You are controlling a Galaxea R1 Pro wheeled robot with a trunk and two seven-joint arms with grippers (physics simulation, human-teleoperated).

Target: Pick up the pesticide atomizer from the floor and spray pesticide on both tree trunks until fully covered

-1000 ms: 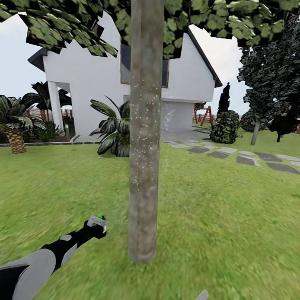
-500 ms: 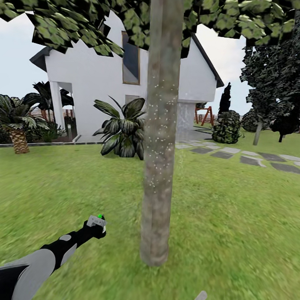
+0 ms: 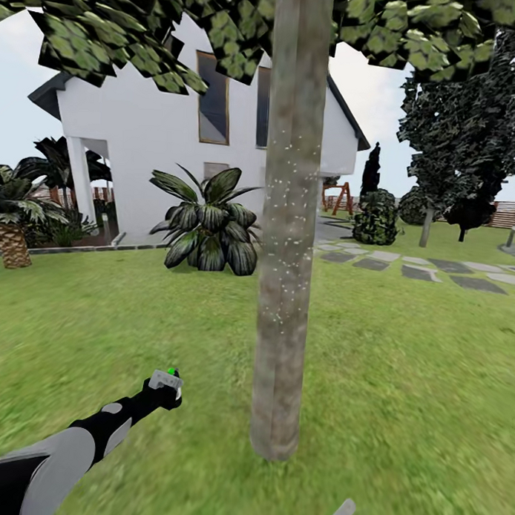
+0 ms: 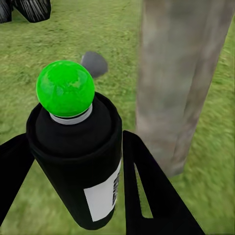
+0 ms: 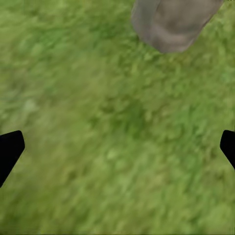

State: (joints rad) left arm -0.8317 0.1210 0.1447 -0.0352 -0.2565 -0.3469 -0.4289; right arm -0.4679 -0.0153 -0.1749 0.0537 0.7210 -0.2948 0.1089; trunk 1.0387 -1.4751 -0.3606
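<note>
A tree trunk (image 3: 286, 288), mottled grey-brown, rises from the lawn straight ahead, with white specks scattered over its middle stretch. Leaves of its canopy (image 3: 146, 38) hang across the top of the head view. My left gripper (image 3: 164, 391) is low at the trunk's left, a short way from it, shut on the pesticide atomizer (image 3: 166, 378). In the left wrist view the atomizer (image 4: 78, 147) is a dark can with a green ball on top, held between both black fingers (image 4: 147, 196), with the trunk (image 4: 181, 73) close beyond. My right gripper (image 5: 117, 147) is open over grass near the trunk's foot (image 5: 171, 24).
A white house (image 3: 143, 135) stands behind, with a broad-leaved shrub (image 3: 206, 230) and a short palm (image 3: 10, 219) before it. Stepping stones (image 3: 435, 271) run off to the right toward a dark-leaved tree (image 3: 454, 145) and a bush (image 3: 375, 217). Lawn surrounds the trunk.
The whole head view has shifted, so the camera moved: the trunk now sits further right in the picture and the house and shrub show from a new angle. The left arm holds its pose.
</note>
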